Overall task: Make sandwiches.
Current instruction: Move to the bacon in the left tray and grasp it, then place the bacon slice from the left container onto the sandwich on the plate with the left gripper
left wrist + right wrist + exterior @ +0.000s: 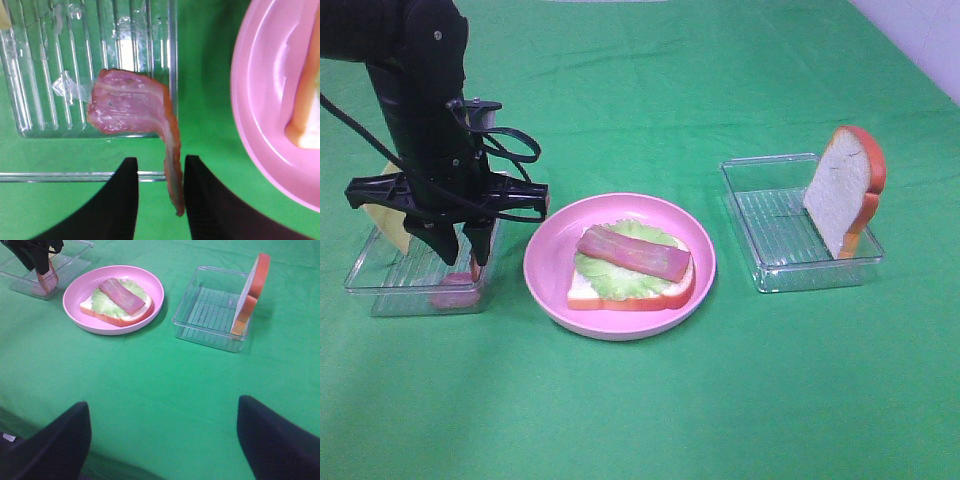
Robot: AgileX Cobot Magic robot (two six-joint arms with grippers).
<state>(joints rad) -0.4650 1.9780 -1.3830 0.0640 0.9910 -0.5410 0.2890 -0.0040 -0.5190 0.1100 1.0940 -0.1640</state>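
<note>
Fingers of the left gripper (161, 159) stand narrowly apart astride the tail of a bacon strip (130, 107), low in the middle of the left wrist view. One finger touches the strip and a sliver of green shows at the other, so it looks bracketed, not pinched. The strip's wide end lies on the floor of the left tray (172, 75), and its tail bends up over the tray wall. It should be light, soft and floppy, so a hold near the end will let it droop and swing; further along the narrow part would carry it flatter. The tray wall lies just under the fingers and could catch them or be dragged.

At left of the high view, a yellow cheese square (390, 225) leans in that tray behind the arm. In the centre, the pink plate (545, 260) holds a bread slice (620, 298), lettuce (605, 280) and another bacon piece (632, 252). At right, a second slice (840, 190) leans upright in the right tray (770, 160).

The right gripper (162, 440) hangs wide open and empty, well apart.
</note>
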